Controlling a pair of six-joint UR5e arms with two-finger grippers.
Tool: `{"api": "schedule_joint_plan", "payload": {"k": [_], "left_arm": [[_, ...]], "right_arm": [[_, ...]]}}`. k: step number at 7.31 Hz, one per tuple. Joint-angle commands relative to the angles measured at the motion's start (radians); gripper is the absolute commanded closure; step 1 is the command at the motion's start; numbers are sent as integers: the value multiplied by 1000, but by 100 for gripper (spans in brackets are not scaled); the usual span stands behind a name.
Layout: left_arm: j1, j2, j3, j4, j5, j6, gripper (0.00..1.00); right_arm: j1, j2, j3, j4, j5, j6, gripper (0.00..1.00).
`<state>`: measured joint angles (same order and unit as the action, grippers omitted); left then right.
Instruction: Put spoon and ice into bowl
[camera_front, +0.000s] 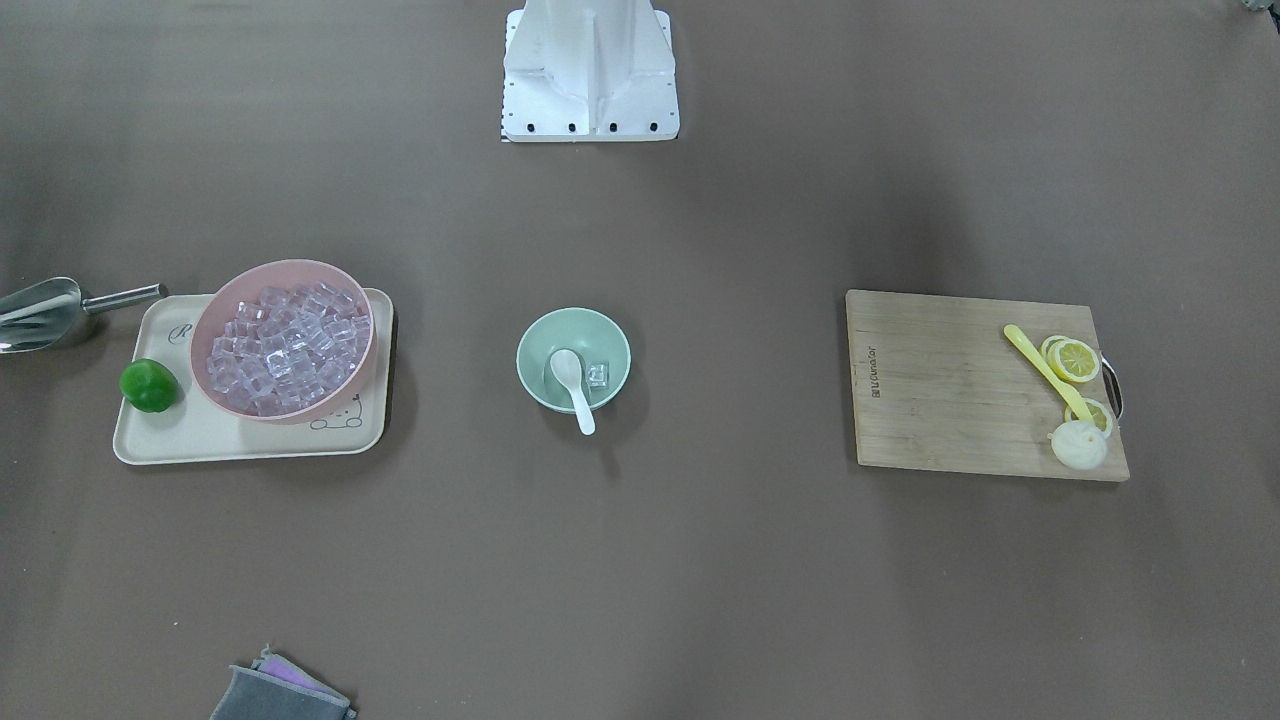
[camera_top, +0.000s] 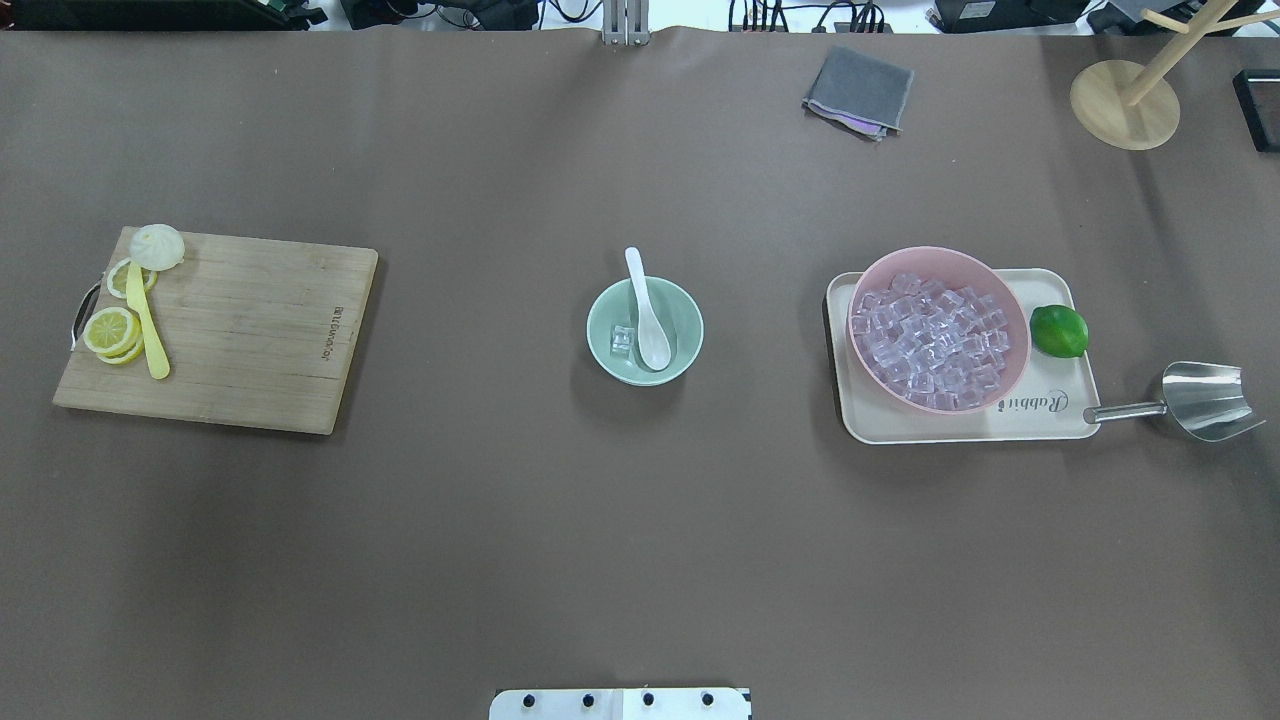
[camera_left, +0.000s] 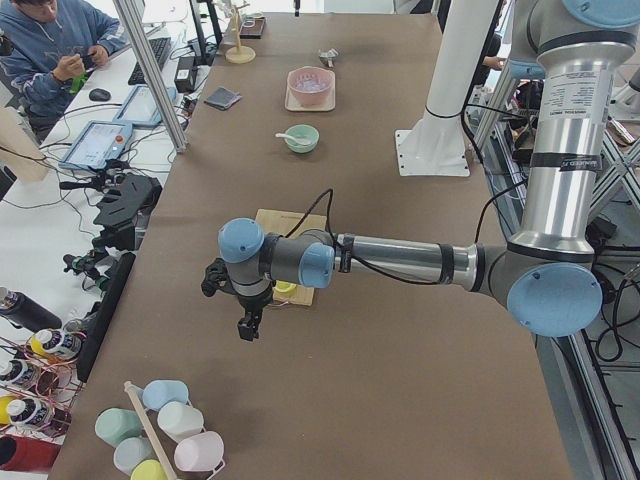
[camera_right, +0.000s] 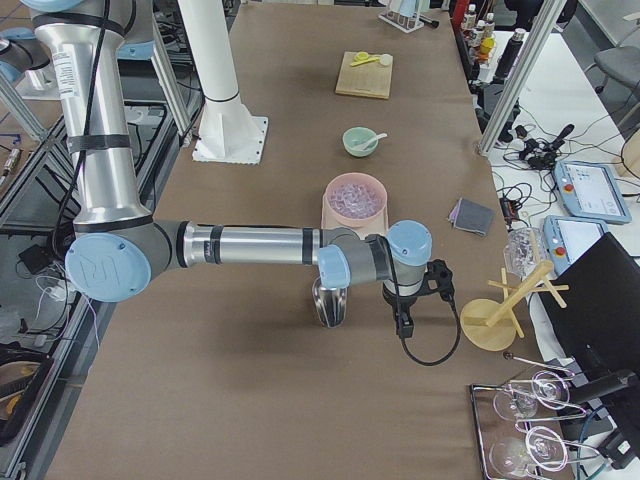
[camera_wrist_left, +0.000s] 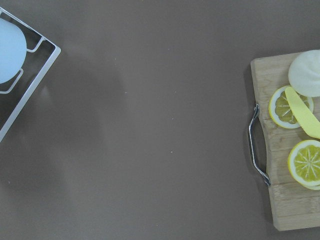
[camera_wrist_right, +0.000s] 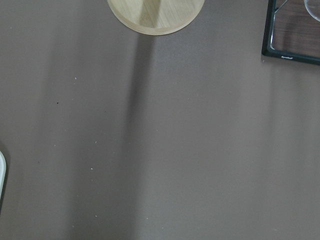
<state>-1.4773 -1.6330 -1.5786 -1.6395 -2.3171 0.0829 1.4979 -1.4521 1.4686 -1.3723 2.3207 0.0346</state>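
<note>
The small mint-green bowl (camera_front: 528, 345) stands at the table's middle, also in the overhead view (camera_top: 600, 345). The white spoon (camera_front: 572, 382) lies in it, head inside and handle over the rim (camera_top: 640, 285). One clear ice cube (camera_front: 597, 375) sits in the bowl beside the spoon's head (camera_top: 622, 340). My left gripper (camera_left: 247, 325) hangs over the table's end beyond the cutting board. My right gripper (camera_right: 402, 325) hangs at the other end, near the steel scoop. Both show only in the side views, so I cannot tell whether they are open or shut.
A pink bowl (camera_front: 290, 266) full of ice cubes stands on a beige tray (camera_front: 200, 440) with a lime (camera_front: 150, 386). A steel scoop (camera_front: 40, 312) lies beside the tray. A cutting board (camera_front: 950, 390) holds lemon slices and a yellow utensil (camera_front: 1045, 370). A grey cloth (camera_front: 280, 692) lies apart.
</note>
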Motion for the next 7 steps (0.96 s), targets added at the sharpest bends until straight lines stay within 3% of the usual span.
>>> {"api": "schedule_joint_plan", "payload": {"k": [1, 7], "left_arm": [[-1, -2, -7, 1, -1, -2, 1], [-1, 10, -44, 9, 4, -3, 1]], "right_arm": [[-18, 9, -5, -5, 5, -4, 0], [-27, 7, 1, -34, 12, -1, 0]]}}
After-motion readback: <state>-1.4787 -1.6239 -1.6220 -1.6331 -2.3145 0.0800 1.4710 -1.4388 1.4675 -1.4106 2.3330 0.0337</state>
